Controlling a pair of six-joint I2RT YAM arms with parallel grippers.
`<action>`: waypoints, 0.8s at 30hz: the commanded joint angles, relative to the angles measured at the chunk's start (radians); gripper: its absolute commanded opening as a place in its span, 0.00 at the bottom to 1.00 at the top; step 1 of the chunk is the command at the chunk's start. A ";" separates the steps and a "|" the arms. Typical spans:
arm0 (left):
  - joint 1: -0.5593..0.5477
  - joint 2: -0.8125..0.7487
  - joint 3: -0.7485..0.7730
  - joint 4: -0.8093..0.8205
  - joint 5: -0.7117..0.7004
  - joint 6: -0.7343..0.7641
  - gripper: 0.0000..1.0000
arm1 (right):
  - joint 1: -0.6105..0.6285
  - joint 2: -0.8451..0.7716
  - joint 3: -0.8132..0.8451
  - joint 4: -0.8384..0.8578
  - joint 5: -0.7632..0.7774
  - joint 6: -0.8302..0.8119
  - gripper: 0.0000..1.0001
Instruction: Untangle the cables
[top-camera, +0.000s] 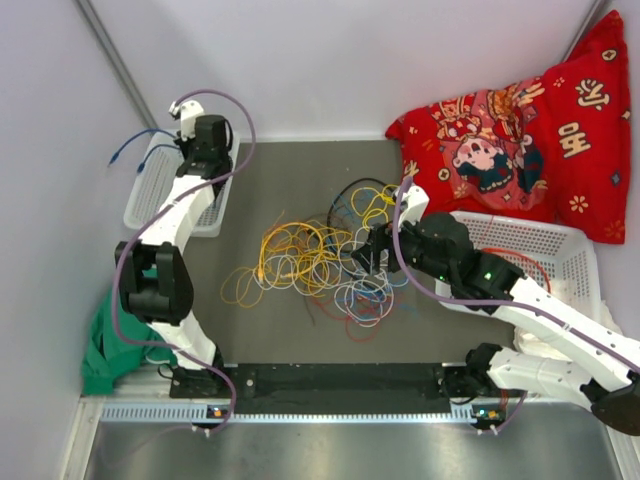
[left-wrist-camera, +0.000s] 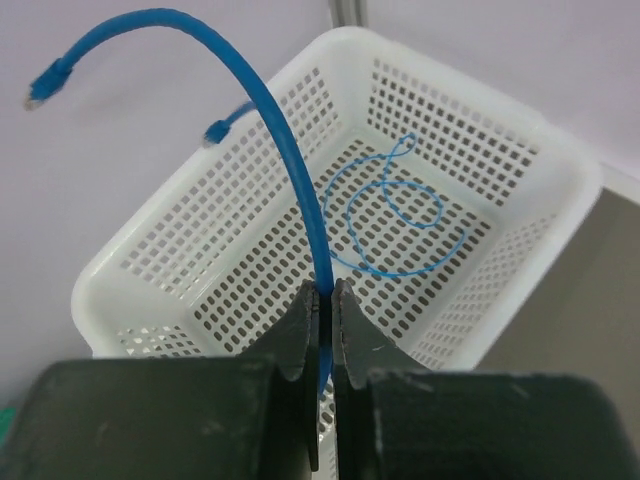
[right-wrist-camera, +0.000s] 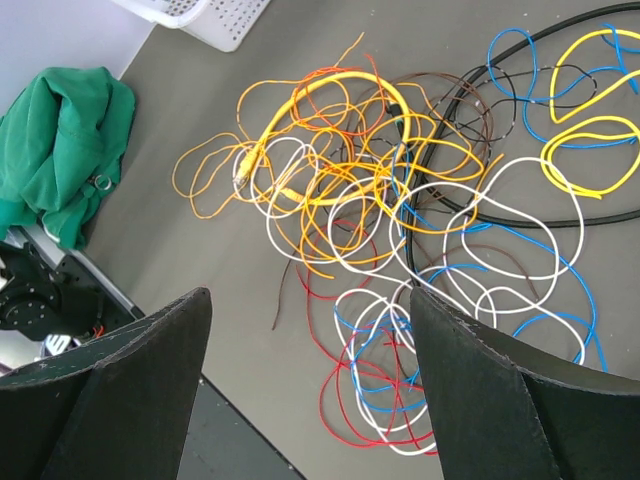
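Blue cable (left-wrist-camera: 285, 170) w/ small plug ends is pinched in the left gripper (left-wrist-camera: 322, 300): jaws shut tight on it. It arcs up and over to the upper left of the left wrist view, above a white basket (left-wrist-camera: 180, 260). A thin blue wire (left-wrist-camera: 390, 220) lies looped on that basket's floor. From overhead, this basket sits upper left on the grey desk (top-camera: 280, 190), against the wall. The rest of the cables (top-camera: 320, 265) are one tangled heap mid-frame: yellow, orange, white, red, blue, plus a black loop toward the top. The right gripper (right-wrist-camera: 310, 292) hangs over the heap's right side, jaws spread wide, holding nothing; whether it touches the wires I can't tell. A second white basket (top-camera: 545, 245) is at right, a red cloth (top-camera: 520, 140) upper right, and a green cloth (top-camera: 105, 345) lower left by the left arm's base.
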 joint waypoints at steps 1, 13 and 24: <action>-0.073 -0.060 -0.032 0.072 -0.080 0.055 0.00 | -0.006 -0.003 0.005 0.029 -0.010 -0.005 0.79; -0.073 0.047 -0.052 0.000 -0.084 -0.028 0.00 | -0.007 -0.046 -0.020 0.016 0.002 -0.003 0.79; -0.023 0.095 0.057 -0.083 0.034 -0.066 0.10 | -0.009 -0.029 -0.030 0.030 -0.002 -0.012 0.79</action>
